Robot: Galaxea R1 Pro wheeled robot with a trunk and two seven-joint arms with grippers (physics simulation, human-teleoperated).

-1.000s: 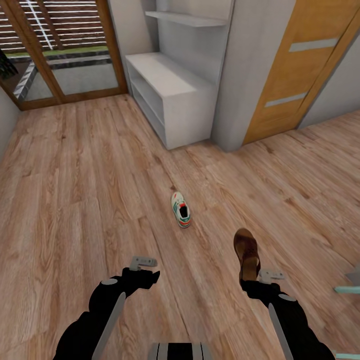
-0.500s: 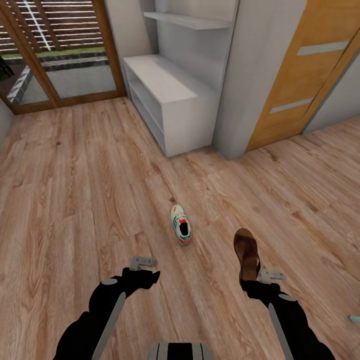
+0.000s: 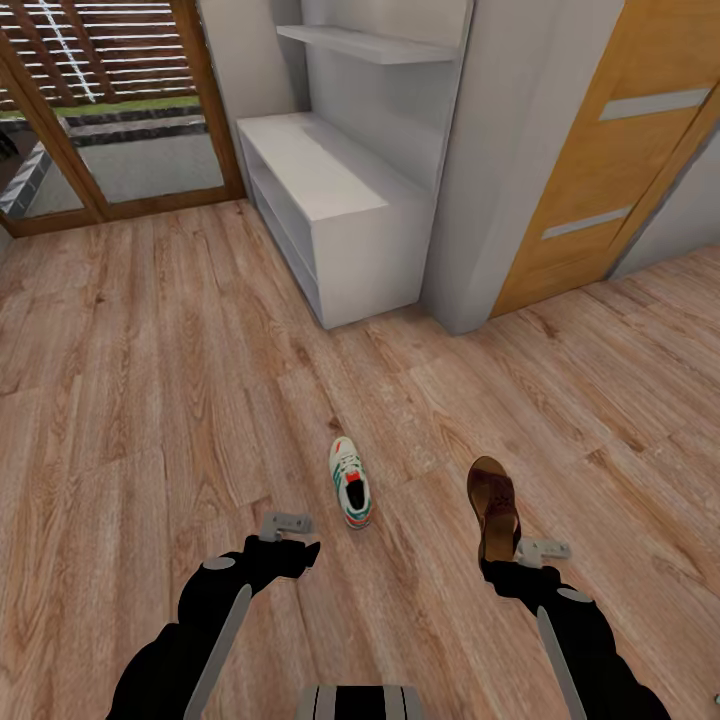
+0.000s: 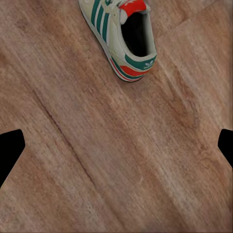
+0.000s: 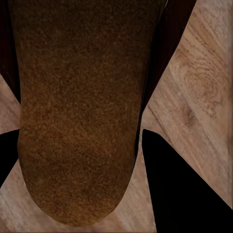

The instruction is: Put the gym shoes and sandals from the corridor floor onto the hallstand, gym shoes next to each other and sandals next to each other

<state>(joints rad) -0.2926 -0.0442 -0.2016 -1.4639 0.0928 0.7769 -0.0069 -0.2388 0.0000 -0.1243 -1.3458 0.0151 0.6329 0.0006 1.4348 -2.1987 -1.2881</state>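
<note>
Head view: plank floor (image 3: 150, 400); left fingers (image 4: 12, 148) spread empty; right fingers (image 5: 174, 184) clamp sandal (image 3: 493, 505).

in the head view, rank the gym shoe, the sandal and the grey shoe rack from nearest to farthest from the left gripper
1. Gym shoe: on the floor just ahead and to the right of the left gripper.
2. Sandal: farther right, at the right gripper.
3. Shoe rack: far ahead against the wall.
</note>
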